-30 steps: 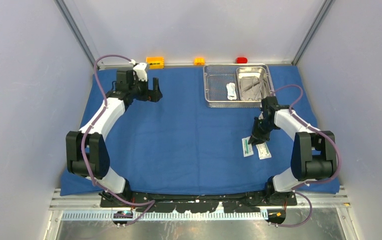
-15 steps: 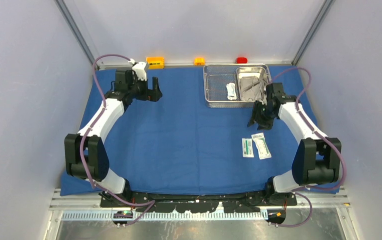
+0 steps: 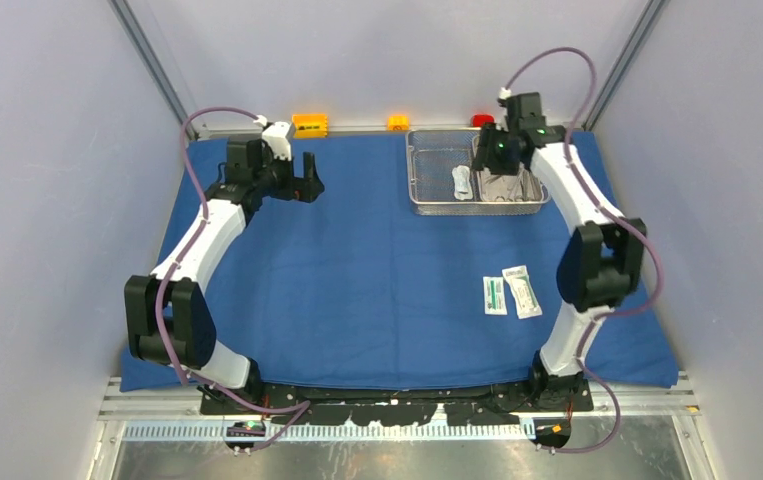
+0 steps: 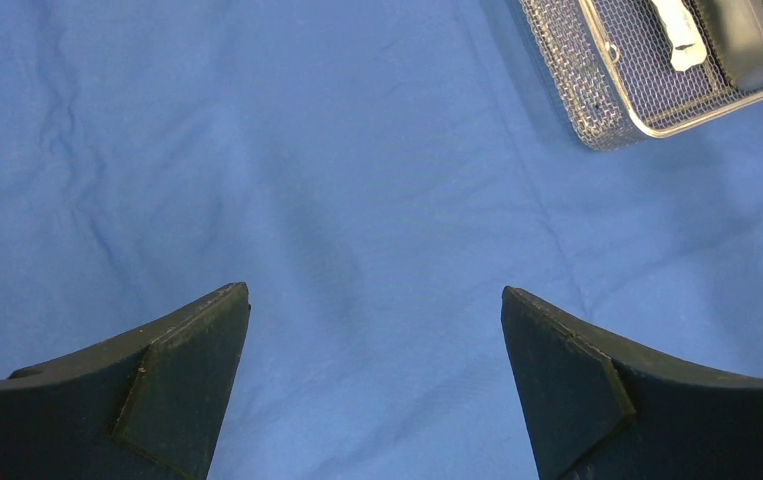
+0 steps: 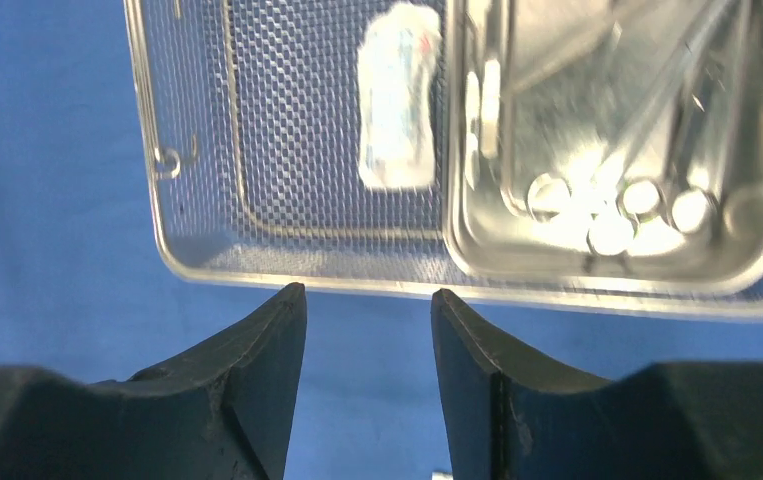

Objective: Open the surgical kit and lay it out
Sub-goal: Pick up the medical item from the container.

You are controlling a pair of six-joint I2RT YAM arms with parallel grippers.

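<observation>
My right gripper (image 5: 367, 292), jaws apart and empty, hung over the tray (image 5: 277, 130), the packet (image 5: 397, 95) inside lying straight ahead, long axis pointing away from me, well apart from my open left gripper (image 4: 375, 295).

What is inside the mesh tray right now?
A white packet lies in the mesh tray beside a smaller steel pan. The pan holds ring-handled instruments, blurred in the wrist view; from above, the right arm covers part of the pan.
</observation>
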